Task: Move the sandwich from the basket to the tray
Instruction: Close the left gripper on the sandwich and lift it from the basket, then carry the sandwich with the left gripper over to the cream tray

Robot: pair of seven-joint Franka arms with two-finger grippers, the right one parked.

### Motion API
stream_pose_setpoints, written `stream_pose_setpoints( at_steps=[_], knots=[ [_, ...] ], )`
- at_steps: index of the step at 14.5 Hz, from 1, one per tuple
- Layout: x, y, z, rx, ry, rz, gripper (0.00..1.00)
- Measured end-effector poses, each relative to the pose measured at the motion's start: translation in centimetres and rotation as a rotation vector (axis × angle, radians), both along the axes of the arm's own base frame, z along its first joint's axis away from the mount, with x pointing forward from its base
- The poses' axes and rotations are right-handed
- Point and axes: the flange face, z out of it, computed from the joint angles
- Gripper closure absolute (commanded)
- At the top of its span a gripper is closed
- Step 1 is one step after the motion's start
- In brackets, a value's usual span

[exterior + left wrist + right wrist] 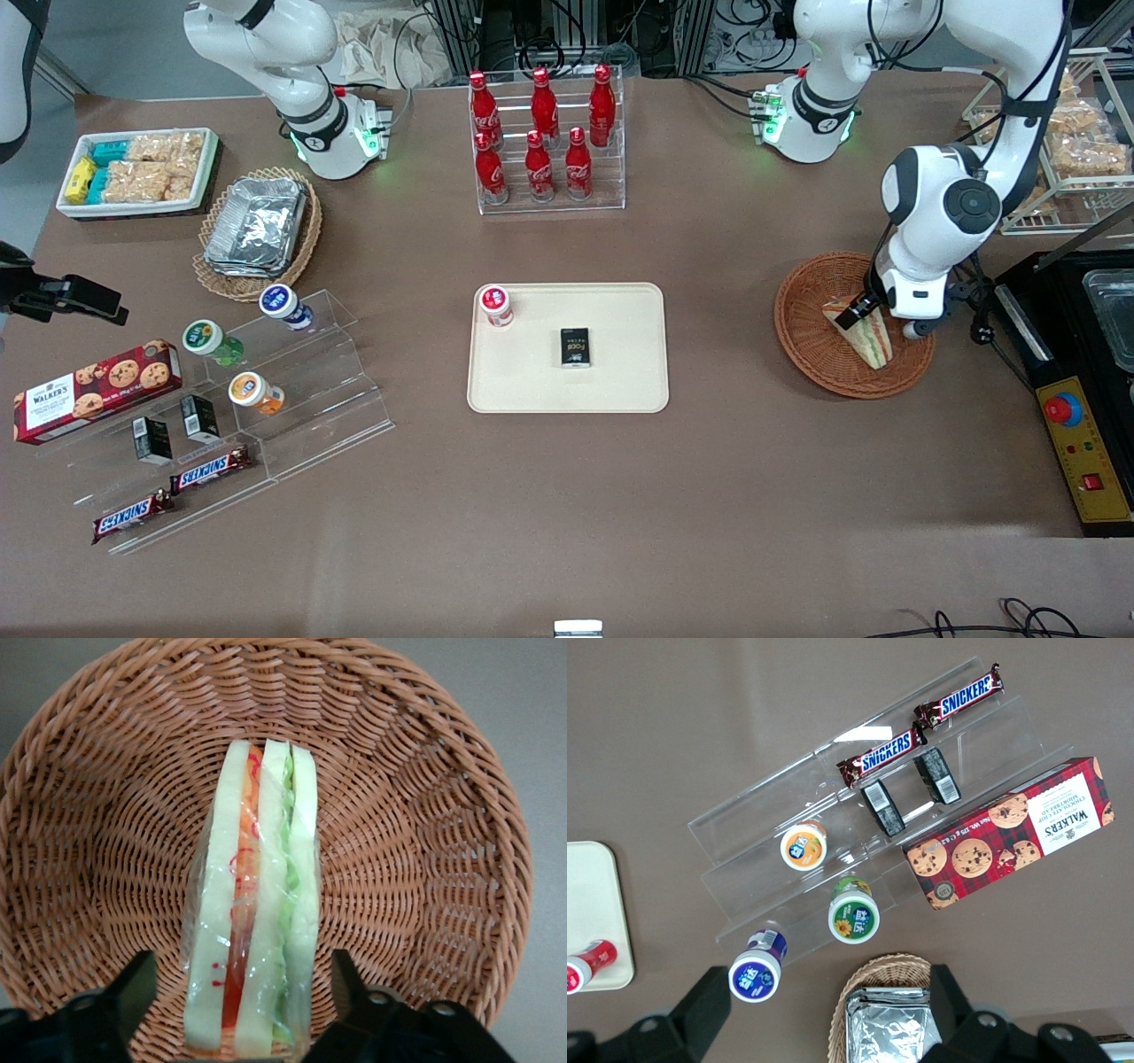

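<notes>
On the desk (567,496), the tray (620,372) sits mid-desk with a red-capped bottle (496,306) and a small dark box (576,346), leaving bare space for the load. Toward the working arm's end, the sandwich (257,904) stands on edge in the basket (425,815), so the end effector (244,1010), fingers apart, straddles it for a pinch across the bread faces

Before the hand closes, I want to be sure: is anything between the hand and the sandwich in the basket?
Nothing visible. The hand is open, a finger on each side of the sandwich, which stands on edge in the basket.
</notes>
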Motion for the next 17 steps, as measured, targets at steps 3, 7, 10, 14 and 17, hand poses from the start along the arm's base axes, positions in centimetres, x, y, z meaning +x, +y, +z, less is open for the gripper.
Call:
stream_pose_setpoints(
  at_steps=[3,7,10,14,17],
  knots=[
    [0.1,0.1,0.3,0.0,-0.005,0.002,1.0],
    [0.9,0.4,3.9,0.013,0.024,-0.04,1.0],
    [2.1,0.6,10.9,0.024,0.081,-0.158,1.0],
    [3.9,0.5,23.5,0.004,0.196,-0.334,1.0],
    [4.8,-1.6,31.8,-0.052,0.155,-0.396,1.0]
  ],
)
